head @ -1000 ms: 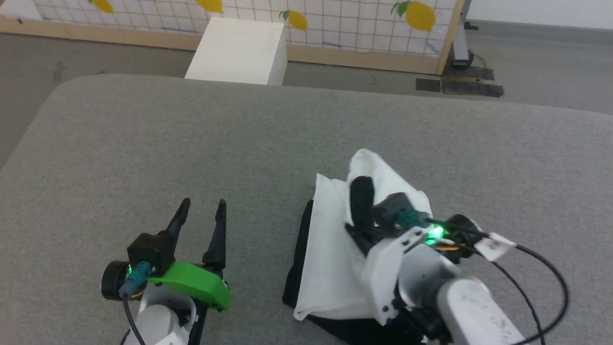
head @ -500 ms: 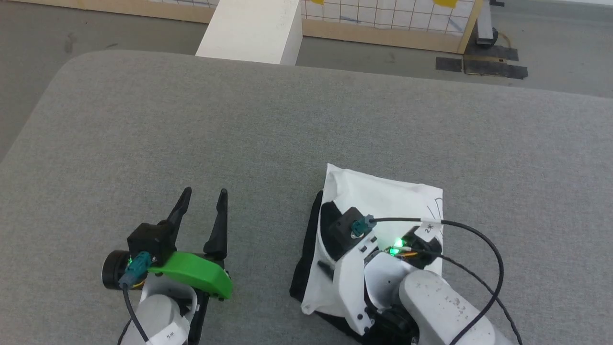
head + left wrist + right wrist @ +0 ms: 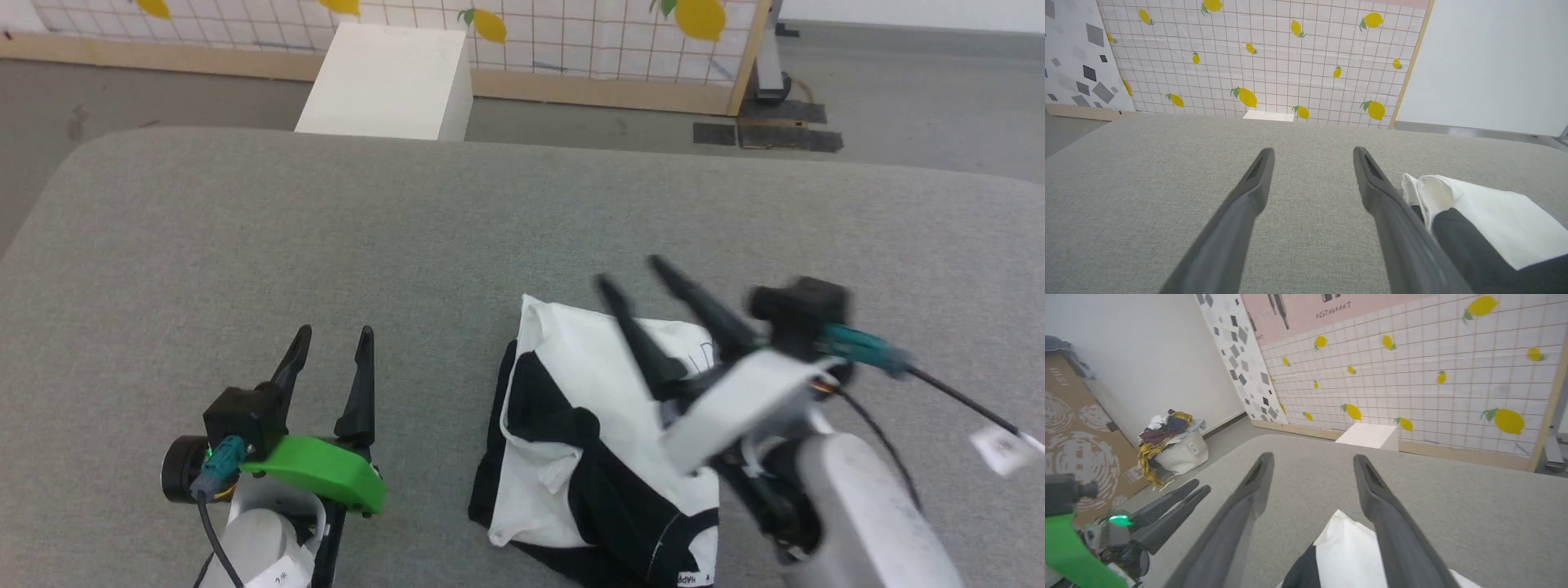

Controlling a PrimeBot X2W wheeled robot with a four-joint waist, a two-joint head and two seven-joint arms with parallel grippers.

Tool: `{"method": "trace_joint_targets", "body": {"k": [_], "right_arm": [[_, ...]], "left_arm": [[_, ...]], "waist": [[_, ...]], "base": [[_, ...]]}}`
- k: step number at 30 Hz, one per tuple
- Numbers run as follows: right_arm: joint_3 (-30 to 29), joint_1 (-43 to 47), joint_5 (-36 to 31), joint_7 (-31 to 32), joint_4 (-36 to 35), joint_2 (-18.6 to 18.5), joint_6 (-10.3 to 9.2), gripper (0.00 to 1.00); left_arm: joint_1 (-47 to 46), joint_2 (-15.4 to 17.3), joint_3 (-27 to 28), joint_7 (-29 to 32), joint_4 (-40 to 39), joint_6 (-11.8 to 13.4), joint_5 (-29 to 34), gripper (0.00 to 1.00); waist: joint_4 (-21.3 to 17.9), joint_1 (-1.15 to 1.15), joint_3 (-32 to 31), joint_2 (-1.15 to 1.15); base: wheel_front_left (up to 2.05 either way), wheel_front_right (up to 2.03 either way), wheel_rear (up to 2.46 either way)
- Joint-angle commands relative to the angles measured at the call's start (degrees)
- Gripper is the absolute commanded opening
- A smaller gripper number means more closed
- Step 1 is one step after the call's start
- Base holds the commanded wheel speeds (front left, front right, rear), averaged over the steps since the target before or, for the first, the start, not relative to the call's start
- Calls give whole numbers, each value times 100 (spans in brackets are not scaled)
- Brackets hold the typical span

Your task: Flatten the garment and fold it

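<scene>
- Your right wrist view reads "RESTAURANT" on a pink poster (image 3: 1306, 310).
- The garment (image 3: 563, 367) lies folded on the bench (image 3: 245, 229), below your right gripper (image 3: 630, 272).
- Both it and your left gripper (image 3: 335, 333) spread their fingers wide, empty.

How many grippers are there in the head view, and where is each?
2. The left gripper is at the lower left, open, over the grey surface. The right gripper is at the right, open, above the folded garment. None seems hidden.
</scene>
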Motion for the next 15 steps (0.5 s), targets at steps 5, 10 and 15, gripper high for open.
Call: {"method": "trace_joint_targets", "body": {"k": [5,10,15], "right_arm": [[-1008,736,80,-209,-285,-9,-9,100],[-1528,1167,112,184,194,-9,-9,100],[-1575,1214,97,652,898,-9,-9,100]], "left_arm": [[100,4,25,-27,-47,-29,80,100],[121,10,30,-27,-67,-32,88,100],[116,4,-43,-27,-57,-36,95,100]], "waist": [[-120,0,-122,66],[-152,0,-130,66],[-121,0,-115,66]], "base": [[0,0,0],[0,0,0],[0,0,0]]}}
